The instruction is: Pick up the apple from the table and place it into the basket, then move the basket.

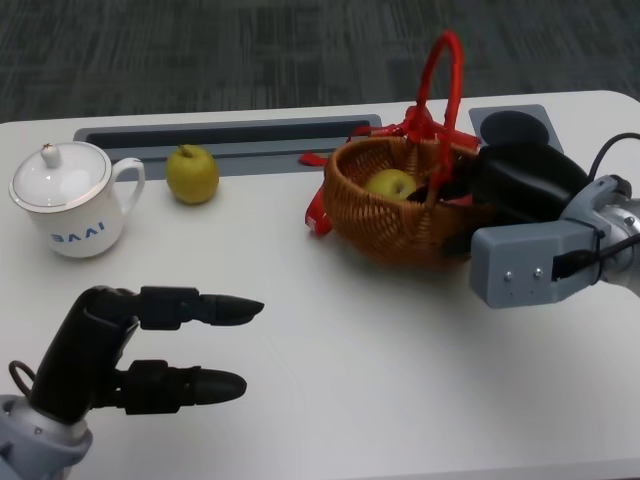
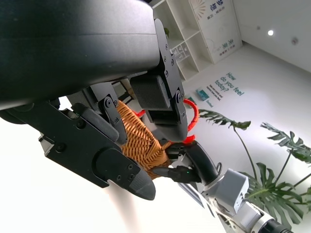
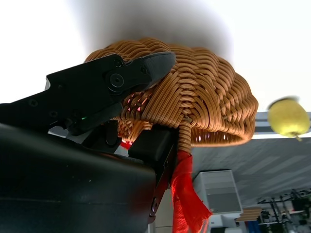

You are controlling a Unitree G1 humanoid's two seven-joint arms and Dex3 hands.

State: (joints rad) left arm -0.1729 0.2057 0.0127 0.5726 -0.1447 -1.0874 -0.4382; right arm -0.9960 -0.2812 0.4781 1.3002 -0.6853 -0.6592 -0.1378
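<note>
Apple (image 1: 390, 183) half-hidden in basket (image 1: 380, 225), right hand (image 1: 505, 185) partly behind

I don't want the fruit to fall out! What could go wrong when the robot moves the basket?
The right hand grips only one side of the basket rim, so the basket might tip and spill the apple inside. The basket could also slide into the second apple or the white cup if pushed that way.

The left robot hand (image 1: 150, 350) hovers over the bench's near left corner, fingers extended and apart, holding nothing. The right robot hand (image 1: 500, 190) reaches in from the right edge on its silver forearm (image 1: 560, 250), fingers clamped on the basket's (image 1: 390, 215) rim.
</note>
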